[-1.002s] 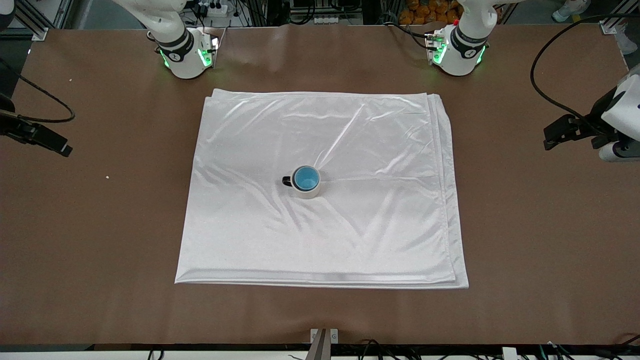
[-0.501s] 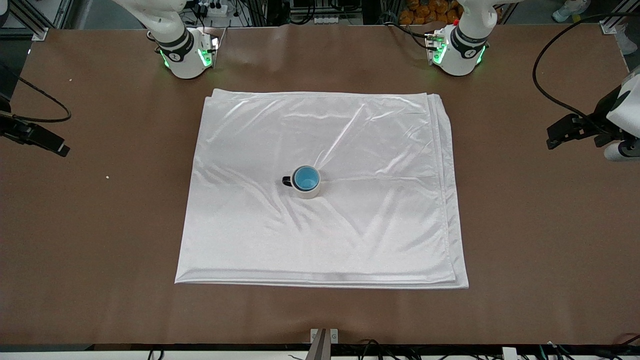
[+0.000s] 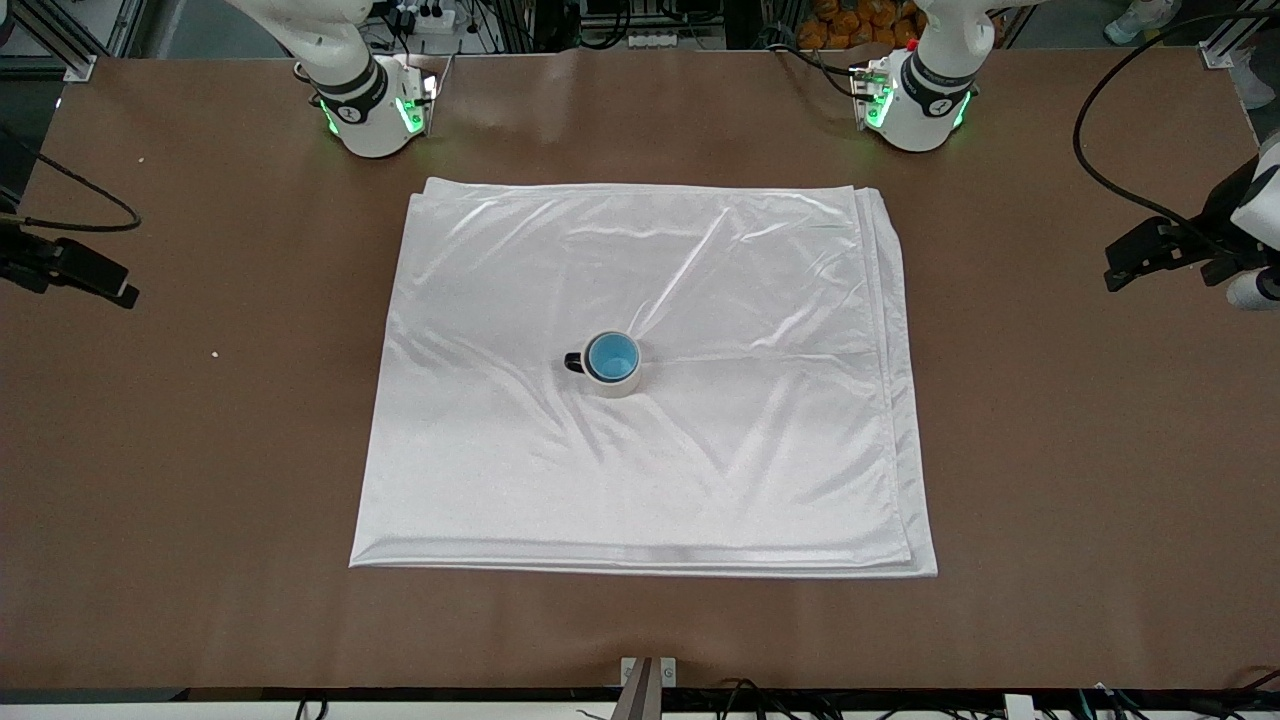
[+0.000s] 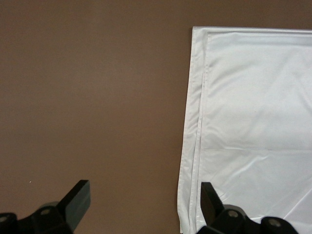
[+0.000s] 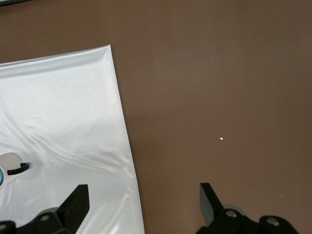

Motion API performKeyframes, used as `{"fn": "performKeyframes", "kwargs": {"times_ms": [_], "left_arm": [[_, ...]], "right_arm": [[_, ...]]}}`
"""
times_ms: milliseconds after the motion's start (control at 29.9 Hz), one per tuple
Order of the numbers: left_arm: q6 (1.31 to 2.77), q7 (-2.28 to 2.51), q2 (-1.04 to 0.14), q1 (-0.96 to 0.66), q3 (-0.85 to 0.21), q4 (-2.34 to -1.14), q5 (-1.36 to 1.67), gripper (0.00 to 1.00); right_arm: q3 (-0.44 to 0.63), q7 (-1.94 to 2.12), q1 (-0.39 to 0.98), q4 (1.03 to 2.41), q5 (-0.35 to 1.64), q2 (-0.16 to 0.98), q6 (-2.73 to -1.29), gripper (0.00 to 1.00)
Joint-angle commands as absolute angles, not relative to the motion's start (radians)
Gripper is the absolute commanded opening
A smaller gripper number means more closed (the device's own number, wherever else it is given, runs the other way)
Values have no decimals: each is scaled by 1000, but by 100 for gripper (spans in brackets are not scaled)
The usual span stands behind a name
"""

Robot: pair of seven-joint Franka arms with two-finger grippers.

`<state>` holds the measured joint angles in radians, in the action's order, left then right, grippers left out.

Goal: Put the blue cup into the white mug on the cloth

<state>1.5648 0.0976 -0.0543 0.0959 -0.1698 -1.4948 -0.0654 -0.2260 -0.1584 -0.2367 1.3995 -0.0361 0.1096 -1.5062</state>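
The blue cup (image 3: 612,356) stands inside the white mug (image 3: 624,384), whose black handle points toward the right arm's end. The mug stands upright near the middle of the white cloth (image 3: 700,280). My left gripper (image 3: 1150,255) is open and empty, up over bare table off the cloth's edge at the left arm's end; its wrist view shows the open gripper (image 4: 144,204) and that edge of the cloth (image 4: 258,97). My right gripper (image 3: 80,275) is open and empty over bare table at the right arm's end. Its wrist view shows the gripper (image 5: 144,204), the cloth (image 5: 63,107) and part of the mug (image 5: 9,163).
The brown table (image 3: 1050,450) surrounds the cloth on all sides. A small white crumb (image 3: 214,353) lies on it toward the right arm's end and also shows in the right wrist view (image 5: 222,139). Black cables hang near both grippers at the table's ends.
Both grippers have drawn a little farther out toward their own ends of the table, the left one more. The mug with the cup in it and the cloth have not moved.
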Motion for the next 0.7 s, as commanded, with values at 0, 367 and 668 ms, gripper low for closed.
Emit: {"fn": "performKeyframes", "kwargs": {"times_ms": [0, 367, 668], "left_arm": [[1557, 107, -34, 110, -183, -1517, -41, 100], [1557, 106, -38, 112, -184, -1519, -40, 100], [1559, 110, -37, 117, -183, -1517, -41, 100]], "right_arm": [[-233, -72, -255, 1385, -14, 114, -1497, 100], [-230, -34, -278, 1394, 18, 95, -1491, 100], [-164, -32, -212, 1439, 18, 46, -1491, 100]]}}
